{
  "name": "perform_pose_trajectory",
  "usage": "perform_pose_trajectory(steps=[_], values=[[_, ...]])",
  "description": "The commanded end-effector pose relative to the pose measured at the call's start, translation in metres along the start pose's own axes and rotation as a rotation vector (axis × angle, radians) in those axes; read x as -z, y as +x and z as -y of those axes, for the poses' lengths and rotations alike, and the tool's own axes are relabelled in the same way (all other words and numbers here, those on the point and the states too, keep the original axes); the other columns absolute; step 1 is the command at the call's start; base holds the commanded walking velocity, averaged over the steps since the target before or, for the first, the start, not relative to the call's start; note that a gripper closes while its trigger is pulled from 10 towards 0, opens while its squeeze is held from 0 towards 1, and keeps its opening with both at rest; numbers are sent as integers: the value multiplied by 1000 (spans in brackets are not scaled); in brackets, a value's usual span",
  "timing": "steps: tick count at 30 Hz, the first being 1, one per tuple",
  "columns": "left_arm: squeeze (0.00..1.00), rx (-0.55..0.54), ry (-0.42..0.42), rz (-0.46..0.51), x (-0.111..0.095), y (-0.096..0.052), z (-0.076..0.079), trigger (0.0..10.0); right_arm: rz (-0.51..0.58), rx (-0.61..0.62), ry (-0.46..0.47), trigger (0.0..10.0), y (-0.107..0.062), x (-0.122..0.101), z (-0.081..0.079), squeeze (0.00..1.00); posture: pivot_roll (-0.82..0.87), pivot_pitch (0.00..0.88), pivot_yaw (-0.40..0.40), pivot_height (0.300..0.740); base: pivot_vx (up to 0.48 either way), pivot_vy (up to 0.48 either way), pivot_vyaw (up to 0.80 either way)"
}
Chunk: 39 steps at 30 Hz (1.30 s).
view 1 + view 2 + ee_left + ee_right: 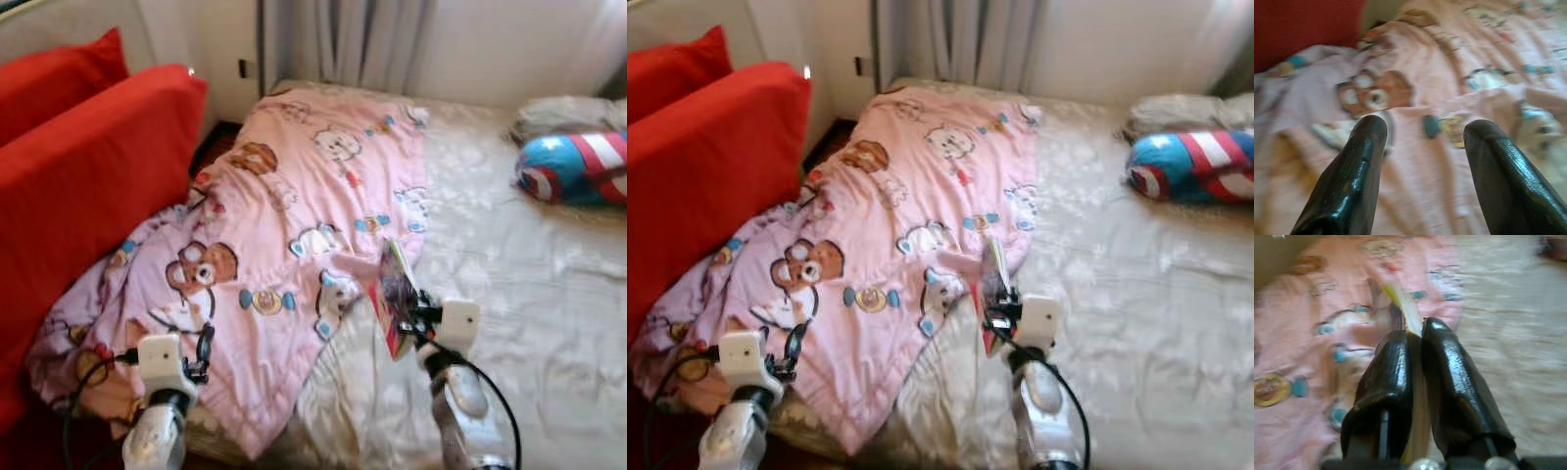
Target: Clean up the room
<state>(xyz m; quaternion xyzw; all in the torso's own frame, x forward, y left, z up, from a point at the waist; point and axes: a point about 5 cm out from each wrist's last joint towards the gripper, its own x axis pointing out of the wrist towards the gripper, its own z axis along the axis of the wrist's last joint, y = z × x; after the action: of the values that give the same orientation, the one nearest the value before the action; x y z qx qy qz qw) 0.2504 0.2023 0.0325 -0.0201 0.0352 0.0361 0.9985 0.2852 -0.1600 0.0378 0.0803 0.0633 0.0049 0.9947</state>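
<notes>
Pink blanket [294, 235] with cartoon bears and animals is spread over the left half of the bed [529, 294], bunched up and hanging off the near corner next to the red sofa [78, 186]. The rest of the bed is a pale, wrinkly sheet.

The right gripper [1418, 340] is held up over the bed right at the edge of the blanket, and its two black fingers are clamped tight on a thin book [397, 294], or maybe a magazine, hard to say with the blur. The thing stands on edge, tilted a bit, with a red cover edge and dark colourful print. In the right wrist view you can see its pale page edges squeezed between the fingers and sticking out past the tips.

The left gripper [1422, 132] hovers low over the near-left part of the blanket, fingers spread wide apart with nothing between them, just above a brown bear print.

Far right on the bed there's a blue, red and white striped cushion [573, 166] with a star on it, and a pale pillow [568, 113] just behind it. Grey curtains [343, 39] hang at the head of the bed.
</notes>
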Motion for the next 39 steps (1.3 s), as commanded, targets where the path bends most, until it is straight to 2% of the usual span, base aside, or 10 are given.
perform_pose_trajectory(steps=[1, 10, 19, 31, 39], values=[[0, 1, 2, -7, 2, -1, -1, 10000, 47, 0, 9, 10000, 2, -9, -2, 0, 71, 101, -65, 740, 0, 0, -750], [0, 6, 9, -3, 1, -1, -2, 10000, 54, 4, 8, 10000, 2, -9, -3, 0, 71, 115, -63, 740, 0, 0, 0], [0, 9, 9, -3, 1, -2, -2, 10000, 46, 17, 17, 10000, 2, -8, -3, 0, 70, 125, -62, 740, 0, -264, 0], [0, 3, 8, -5, 2, -3, -2, 10000, 50, 23, 18, 10000, 3, -9, -3, 0, 71, 133, -64, 740, 0, -264, -648], [0, 2, 11, -6, 2, -3, -4, 10000, 56, 15, 15, 10000, 4, -9, -7, 0, 76, 135, -59, 740, 0, -262, 0]])
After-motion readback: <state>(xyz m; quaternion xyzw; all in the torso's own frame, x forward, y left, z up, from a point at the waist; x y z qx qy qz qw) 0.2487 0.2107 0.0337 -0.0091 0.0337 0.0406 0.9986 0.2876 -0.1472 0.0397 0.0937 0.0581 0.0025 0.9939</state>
